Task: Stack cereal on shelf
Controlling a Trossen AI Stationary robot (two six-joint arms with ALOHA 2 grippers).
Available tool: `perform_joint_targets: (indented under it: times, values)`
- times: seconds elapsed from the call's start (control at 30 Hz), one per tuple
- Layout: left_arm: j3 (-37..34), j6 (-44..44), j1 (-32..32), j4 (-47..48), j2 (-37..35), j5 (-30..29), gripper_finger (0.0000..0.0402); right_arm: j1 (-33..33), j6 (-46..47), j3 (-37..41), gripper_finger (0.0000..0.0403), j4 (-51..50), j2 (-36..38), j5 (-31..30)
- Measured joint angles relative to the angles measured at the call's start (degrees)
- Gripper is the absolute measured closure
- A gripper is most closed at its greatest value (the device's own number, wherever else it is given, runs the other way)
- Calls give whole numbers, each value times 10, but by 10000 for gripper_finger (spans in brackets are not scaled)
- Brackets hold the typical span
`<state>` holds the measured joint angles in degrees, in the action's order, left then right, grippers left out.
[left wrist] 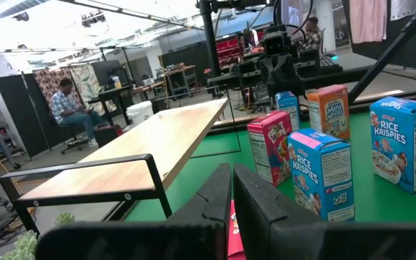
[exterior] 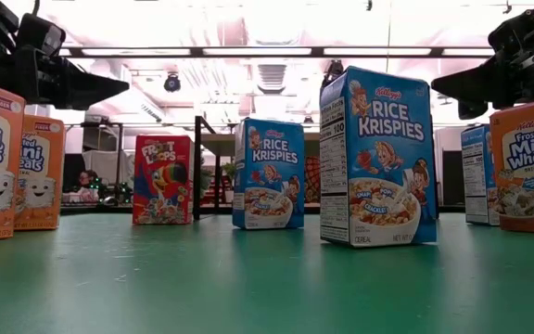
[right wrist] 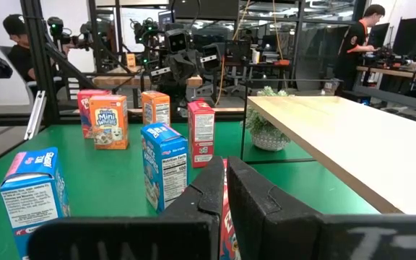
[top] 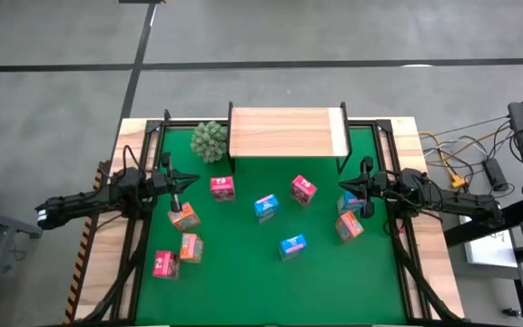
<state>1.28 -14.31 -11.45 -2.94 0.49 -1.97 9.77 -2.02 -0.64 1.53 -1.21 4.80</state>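
Observation:
Nine small cereal boxes stand on the green mat. Three are pink-red (top: 222,188) (top: 303,190) (top: 164,263), three blue (top: 266,207) (top: 292,245) (top: 350,202), three orange (top: 184,215) (top: 191,247) (top: 350,226). The light wooden shelf (top: 284,133) stands on black legs at the mat's far edge, with nothing on it. My left gripper (top: 192,181) hangs shut over the mat's left side, just left of a pink-red box. My right gripper (top: 342,188) hangs shut on the right side, above the blue box there. In the low view both arms (exterior: 63,83) (exterior: 476,85) are well above the boxes.
A green spiky plant ball (top: 209,141) sits left of the shelf. A black frame (top: 398,209) runs along the mat's sides. People sit and stand in the room beyond (left wrist: 69,108) (right wrist: 356,36). Open mat lies between the shelf and the boxes.

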Motion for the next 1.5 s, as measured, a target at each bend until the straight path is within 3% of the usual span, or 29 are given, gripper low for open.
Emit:
perform_joint_targets:
  times: [0.57, 0.8, 0.9, 1.03, 1.2, 1.33, 1.5]
  values:
    - [0, 0, 0, 0, 0, 0, 402, 0, -1, 0, 394, 0, 0, 0]
    - [0, 0, 0, 0, 0, 0, 402, 0, -260, 0, 394, 0, 0, -9]
    - [0, 0, 0, 0, 0, 0, 402, 0, -323, 0, 394, 0, 0, -9]
    - [0, -23, 0, -3, 0, 0, 402, 0, -338, 0, 394, 0, 0, -10]
    - [0, -27, 0, -4, 0, 0, 402, 0, -512, 0, 394, 10, 0, -10]
    - [0, -22, 0, -10, 0, -3, 402, 0, -531, 0, 394, 5, -1, -11]
    - [0, -11, 0, -11, 0, -4, 402, 0, -471, 0, 394, 4, -1, -11]
